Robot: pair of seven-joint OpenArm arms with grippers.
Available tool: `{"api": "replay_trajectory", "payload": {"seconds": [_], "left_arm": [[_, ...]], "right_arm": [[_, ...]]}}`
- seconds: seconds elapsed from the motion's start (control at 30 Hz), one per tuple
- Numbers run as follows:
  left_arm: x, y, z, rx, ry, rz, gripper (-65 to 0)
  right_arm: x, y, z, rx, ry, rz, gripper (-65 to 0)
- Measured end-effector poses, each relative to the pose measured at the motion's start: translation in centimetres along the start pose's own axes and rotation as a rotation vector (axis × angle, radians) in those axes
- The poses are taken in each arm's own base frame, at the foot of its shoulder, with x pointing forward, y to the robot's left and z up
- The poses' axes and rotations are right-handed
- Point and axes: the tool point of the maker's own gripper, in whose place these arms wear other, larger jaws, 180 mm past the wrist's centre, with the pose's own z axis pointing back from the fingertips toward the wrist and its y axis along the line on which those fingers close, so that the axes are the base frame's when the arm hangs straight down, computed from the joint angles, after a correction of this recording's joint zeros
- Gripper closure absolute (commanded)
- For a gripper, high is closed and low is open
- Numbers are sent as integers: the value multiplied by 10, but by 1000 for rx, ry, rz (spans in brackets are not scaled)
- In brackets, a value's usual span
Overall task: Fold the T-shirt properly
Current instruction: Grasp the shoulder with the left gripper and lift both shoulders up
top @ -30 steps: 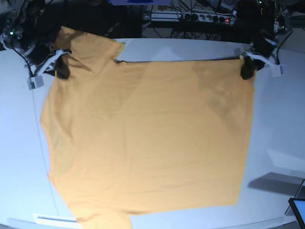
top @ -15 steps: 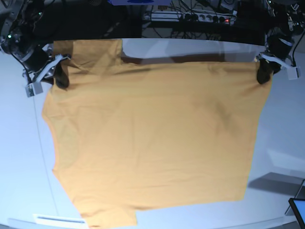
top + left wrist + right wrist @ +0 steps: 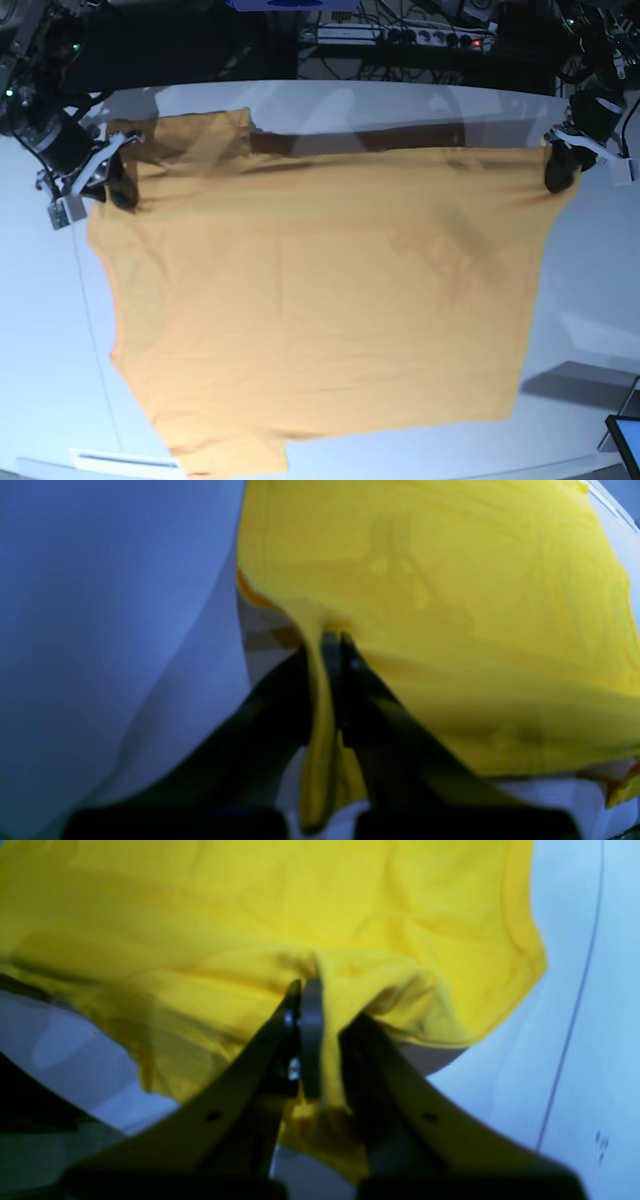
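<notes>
T-shirt (image 3: 320,300) spread out with far edge lifted off white table (image 3: 600,270), long axis side to side, sleeves at base view's left, left gripper (image 3: 558,175) and right gripper (image 3: 120,188) each clamped on a far corner.

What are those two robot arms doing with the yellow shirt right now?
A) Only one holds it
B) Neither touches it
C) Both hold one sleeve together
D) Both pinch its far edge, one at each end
D: the left jaws and right jaws each clamp cloth at opposite ends of the shirt.
</notes>
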Motion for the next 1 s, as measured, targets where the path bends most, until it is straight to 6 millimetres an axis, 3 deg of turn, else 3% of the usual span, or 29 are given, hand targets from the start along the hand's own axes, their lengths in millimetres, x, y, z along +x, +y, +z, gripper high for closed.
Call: {"api": "replay_trajectory", "payload": {"seconds": [0.4,0.6,0.9,1.0], "left_arm": [[17,2,-8,27,-45,36,0],[38,-2,-15,21,-102,47,0],[60,-5,-23,14,-157,52,0],[59,9,-28,62,-159,129,0]], "right_arm": [[35,-6,-9,-6,-32,48,-3],[50,-9,-12,-7,-55,64,-3],[68,15,-39,78,-55,74,-3],[81,16,-47,95,-83,67,-3]]}}
